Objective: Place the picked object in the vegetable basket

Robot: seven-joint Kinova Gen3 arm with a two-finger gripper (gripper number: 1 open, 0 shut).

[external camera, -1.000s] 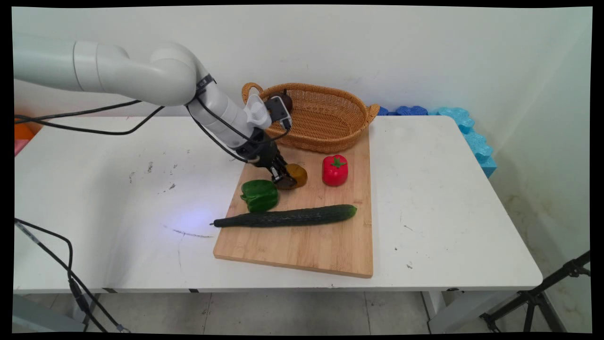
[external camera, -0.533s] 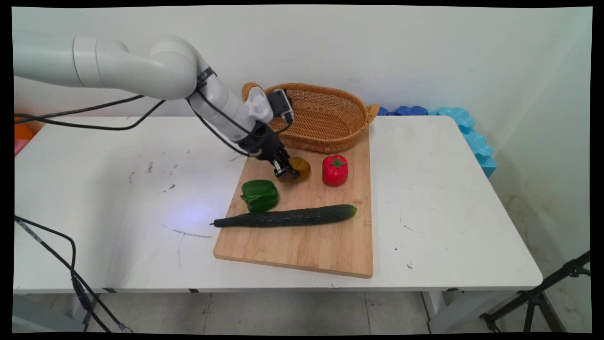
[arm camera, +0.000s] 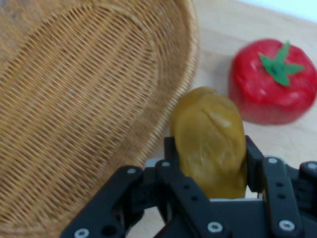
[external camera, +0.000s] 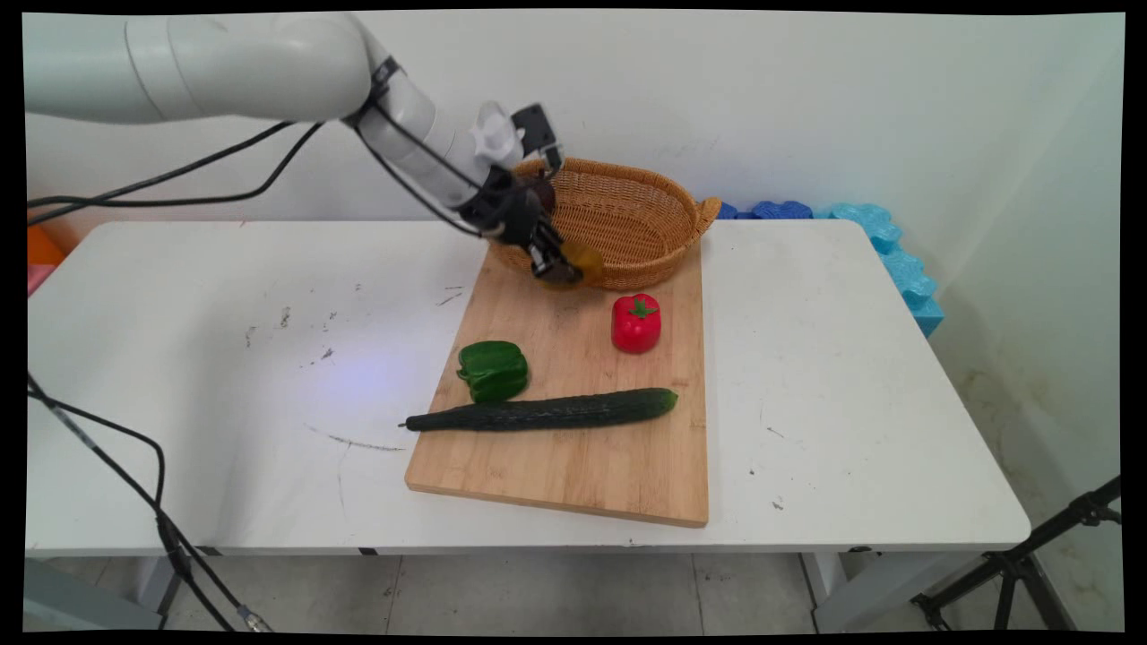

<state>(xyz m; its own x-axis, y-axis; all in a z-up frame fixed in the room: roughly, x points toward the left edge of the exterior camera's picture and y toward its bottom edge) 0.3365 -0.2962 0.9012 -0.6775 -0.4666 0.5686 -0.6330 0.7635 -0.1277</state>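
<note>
Nearest the camera, a board (external camera: pixel 573 448) is laid on the table (external camera: pixel 224 358). A cucumber (external camera: pixel 542 409) is stretched across it, lying flat on its long side so that it is kept from rolling off. Just behind the cucumber's stalk end a green pepper (external camera: pixel 492 369) is set, close by but apart from it. Farther back and to the right a red pepper (external camera: pixel 636 322) is stood upright, stem uppermost, well apart from the green one.

Behind these, the gripper (external camera: pixel 560 266) is held above the board's far end, just in front of the basket (external camera: pixel 618 224). Its fingers (arm camera: pixel 255 161) are closed on a yellow pepper (arm camera: pixel 210 139), which is clamped at its flanks and carried clear of the board, level with the basket's near wall. The pepper is gripped low on its body, so most of it is left standing out beyond the fingertips.

The basket is placed farthest back, touching the board's far edge. In the hand view its woven floor is seen bare over the part that shows; its hidden part cannot be judged.
</note>
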